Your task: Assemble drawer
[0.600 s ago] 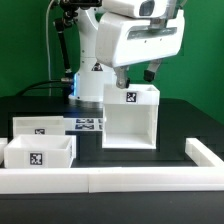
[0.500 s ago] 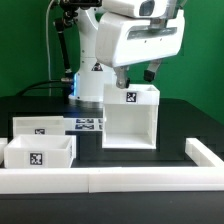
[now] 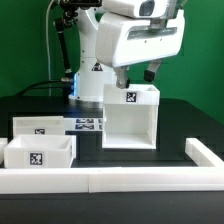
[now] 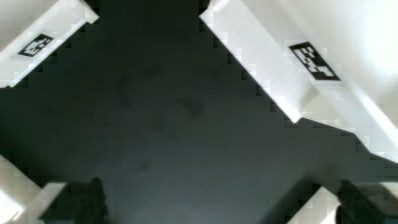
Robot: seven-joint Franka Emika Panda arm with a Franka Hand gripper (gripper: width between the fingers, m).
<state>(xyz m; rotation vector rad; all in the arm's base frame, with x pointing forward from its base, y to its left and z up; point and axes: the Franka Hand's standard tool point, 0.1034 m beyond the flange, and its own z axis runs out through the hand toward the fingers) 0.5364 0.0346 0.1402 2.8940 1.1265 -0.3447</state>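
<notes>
The tall open-fronted box (image 3: 130, 118) stands at mid-table with its tag on top. Two shallow trays lie at the exterior view's left, one (image 3: 40, 126) behind the other (image 3: 38, 152). My gripper (image 3: 135, 78) hangs near the top of the box, open and empty. In the wrist view the gripper (image 4: 210, 205) shows its two dark fingers (image 4: 71, 200) wide apart over bare black table. A tagged white edge of the box (image 4: 302, 55) and another tagged white part (image 4: 45, 40) show farther off; which part the latter is I cannot tell.
A long low white rail (image 3: 110, 181) runs along the front and turns up at the exterior view's right (image 3: 205, 153). The marker board (image 3: 88, 124) lies flat between the trays and the box. The robot base stands behind.
</notes>
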